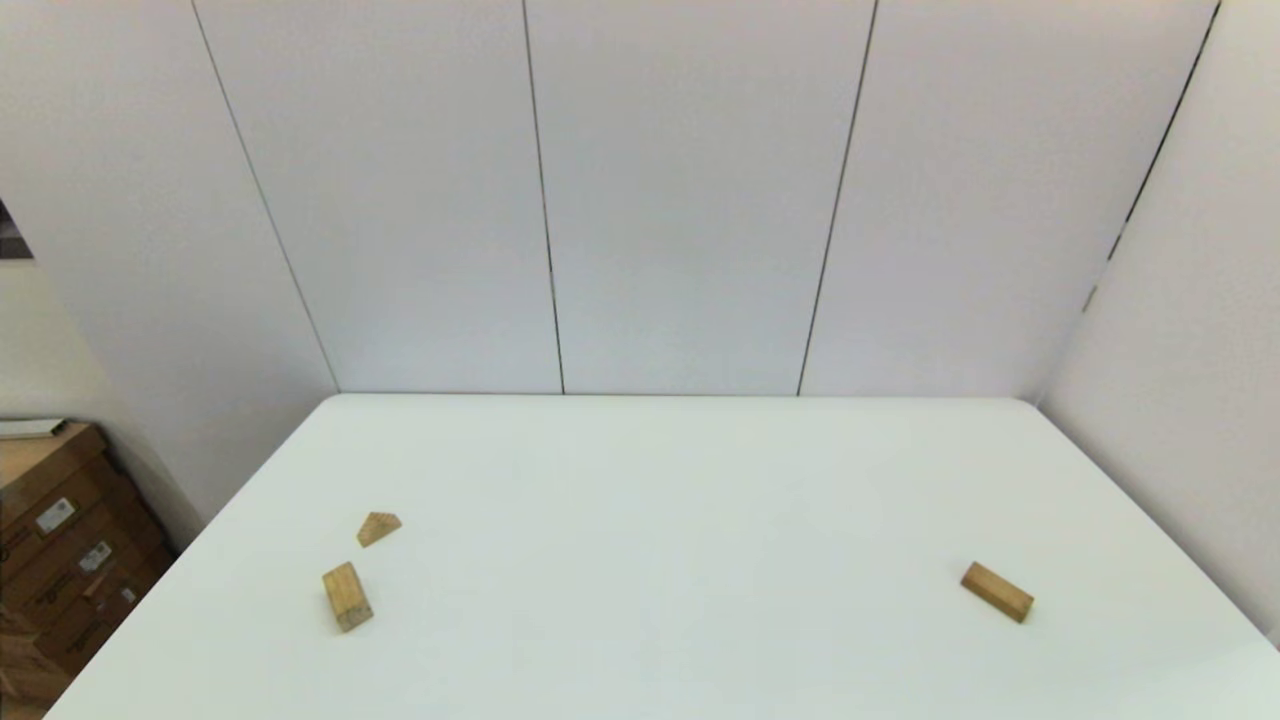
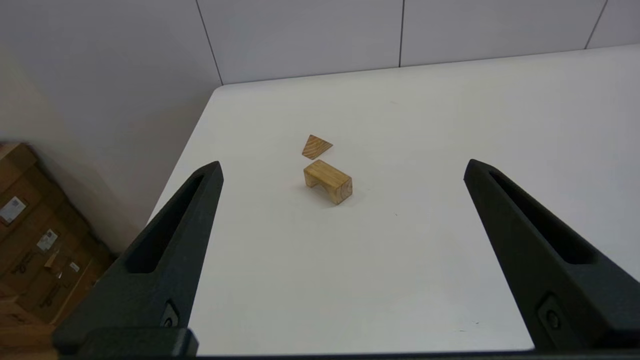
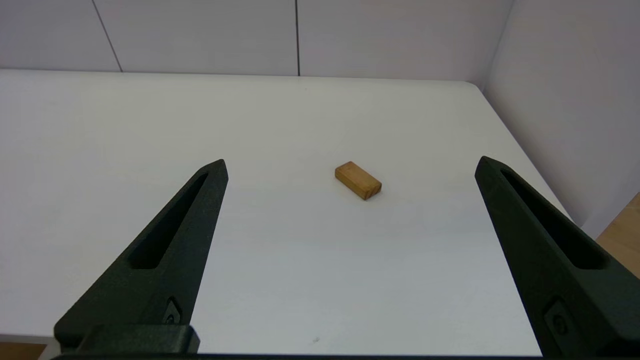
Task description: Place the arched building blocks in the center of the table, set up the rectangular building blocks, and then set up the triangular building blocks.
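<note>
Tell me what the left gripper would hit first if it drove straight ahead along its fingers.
Probably the back wall, passing above the arched block, lying roughly centred ahead of the open left gripper, with bare table before it. The triangular block sits just beyond. Depth is uncertain.

Arch [image 1: 347, 596], prism [image 1: 378, 528] left; oblong [image 1: 996, 591] right.

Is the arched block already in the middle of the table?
No, the arched block still lies near the table's left edge, close to the triangular block, with the centre bare.
</note>
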Controlling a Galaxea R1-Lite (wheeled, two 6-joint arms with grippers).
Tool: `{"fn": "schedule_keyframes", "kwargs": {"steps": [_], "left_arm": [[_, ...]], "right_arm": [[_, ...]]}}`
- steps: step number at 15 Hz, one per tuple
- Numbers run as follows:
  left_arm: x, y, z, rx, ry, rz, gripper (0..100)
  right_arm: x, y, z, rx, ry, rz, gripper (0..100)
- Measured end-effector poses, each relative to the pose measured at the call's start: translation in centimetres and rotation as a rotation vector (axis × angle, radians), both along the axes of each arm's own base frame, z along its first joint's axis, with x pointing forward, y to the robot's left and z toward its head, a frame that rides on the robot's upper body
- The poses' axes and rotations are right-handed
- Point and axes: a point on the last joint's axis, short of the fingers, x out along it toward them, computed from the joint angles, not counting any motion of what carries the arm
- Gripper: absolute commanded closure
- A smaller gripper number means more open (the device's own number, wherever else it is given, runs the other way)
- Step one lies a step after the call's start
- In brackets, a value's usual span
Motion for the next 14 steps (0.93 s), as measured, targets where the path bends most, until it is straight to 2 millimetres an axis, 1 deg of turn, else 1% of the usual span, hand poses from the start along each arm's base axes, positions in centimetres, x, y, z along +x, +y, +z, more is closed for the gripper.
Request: {"fn": "schedule_keyframes", "kwargs": {"steps": [2, 3, 5, 7, 9, 10, 11, 13, 14], "left_arm": [[0.2, 0.0, 2.2, -0.002, 0.038, -0.010, 0], [0.4, 0.0, 3.8, -0.002, 0.062, -0.011, 0], [1.3, -0.1, 7.6, -0.002, 0.144, -0.001, 0], [3.5, 0.0, 11.7, -0.006, 0.262, 0.017, 0], [6.8, 0.1, 15.0, -0.012, 0.414, 0.038, 0], [9.1, 0.3, 16.3, -0.016, 0.505, 0.046, 0], [11.4, 0.5, 17.2, -0.020, 0.587, 0.054, 0], [16.9, 0.9, 17.8, -0.026, 0.741, 0.082, 0], [19.6, 1.2, 17.5, -0.028, 0.808, 0.105, 0]], "right_arm": [[0.0, 0.0, 0.0, 0.000, 0.000, 0.000, 0], [0.0, 0.0, 0.0, 0.000, 0.000, 0.000, 0], [0.0, 0.0, 0.0, 0.000, -0.001, 0.000, 0], [0.0, 0.0, 0.0, 0.000, 0.000, 0.000, 0], [0.0, 0.0, 0.0, 0.000, 0.000, 0.000, 0], [0.0, 0.0, 0.0, 0.000, 0.000, 0.000, 0], [0.0, 0.0, 0.0, 0.000, 0.000, 0.000, 0], [0.0, 0.0, 0.0, 0.000, -0.001, 0.001, 0], [0.0, 0.0, 0.0, 0.000, -0.001, 0.000, 0]]}}
